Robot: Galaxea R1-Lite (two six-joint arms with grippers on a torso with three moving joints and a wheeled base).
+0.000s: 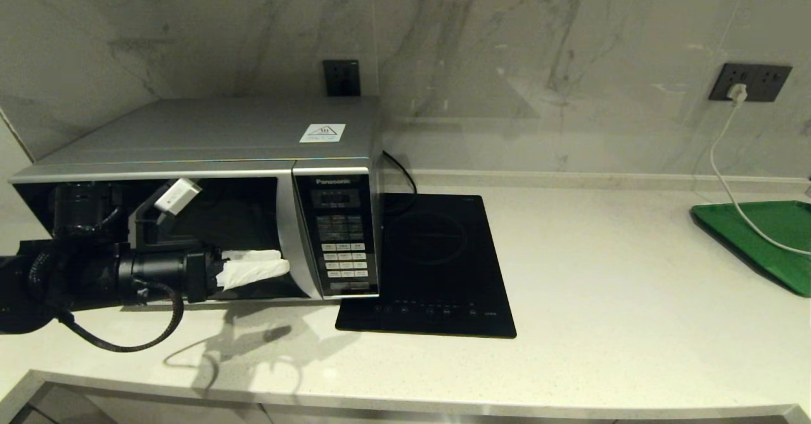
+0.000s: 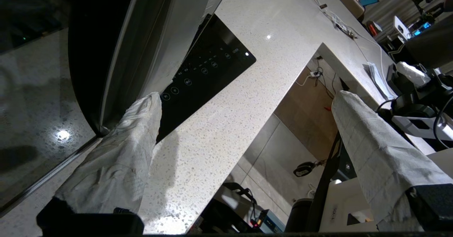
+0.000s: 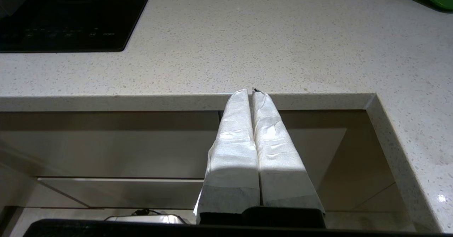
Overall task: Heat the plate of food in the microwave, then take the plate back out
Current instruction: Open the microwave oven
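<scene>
The silver-grey Panasonic microwave [image 1: 222, 132] stands at the counter's back left with its dark glass door [image 1: 241, 215] closed. The plate of food is hidden from every view. My left gripper [image 1: 283, 262] is open in front of the door's lower right corner, close to the keypad panel [image 1: 344, 246], and holds nothing. In the left wrist view, one white-wrapped finger [image 2: 134, 137] lies by the door's [image 2: 95, 52] bottom edge, with the left gripper [image 2: 246, 95] spread wide over the counter. My right gripper [image 3: 251, 91] is shut and empty, parked just below the counter's front edge, outside the head view.
A flat black induction hob [image 1: 437, 265] lies right of the microwave. A green tray [image 1: 766, 234] sits at the far right, with a white cable [image 1: 722, 170] running over it from a wall socket. The pale counter [image 1: 633, 297] lies between hob and tray.
</scene>
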